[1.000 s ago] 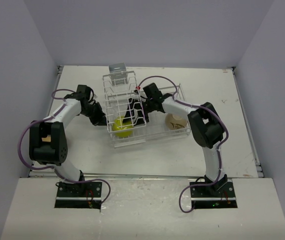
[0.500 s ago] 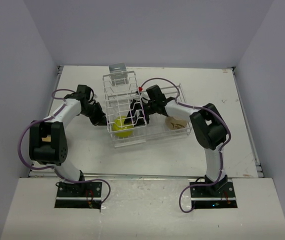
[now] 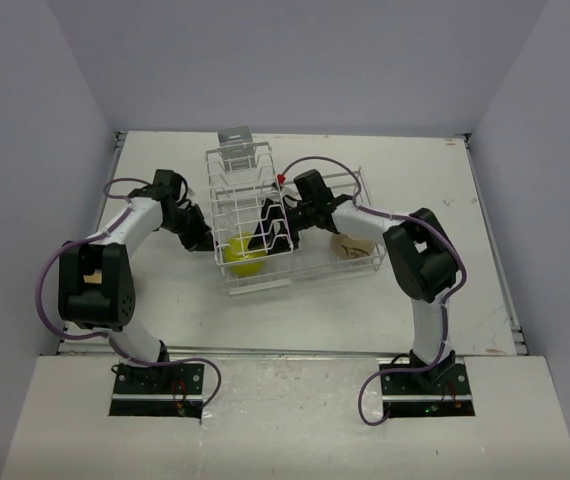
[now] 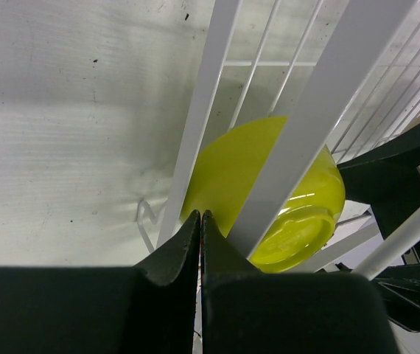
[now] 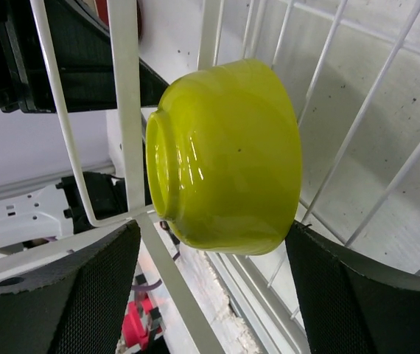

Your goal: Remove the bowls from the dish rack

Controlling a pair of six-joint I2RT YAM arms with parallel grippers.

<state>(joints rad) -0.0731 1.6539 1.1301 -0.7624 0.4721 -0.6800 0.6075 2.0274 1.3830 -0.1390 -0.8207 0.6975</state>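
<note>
The white wire dish rack [image 3: 310,268] stands mid-table. A yellow-green bowl [image 3: 245,254] lies on its side in the rack's left part. A tan bowl [image 3: 350,247] sits in the right part. My right gripper [image 3: 271,232] is inside the rack, open, its fingers [image 5: 365,295] either side of the yellow-green bowl [image 5: 225,155]. My left gripper [image 3: 203,240] is shut and empty at the rack's left side. In the left wrist view its fingertips [image 4: 191,228] point at the bowl [image 4: 298,214] through the rack wires [image 4: 206,110].
A small grey holder [image 3: 235,135] hangs at the rack's back edge. Rack wires [image 5: 125,110] cross in front of the right gripper. Bare white table [image 3: 435,190] lies right of the rack, and light walls stand on three sides.
My right arm has shifted slightly right and up. The left arm has not moved.
</note>
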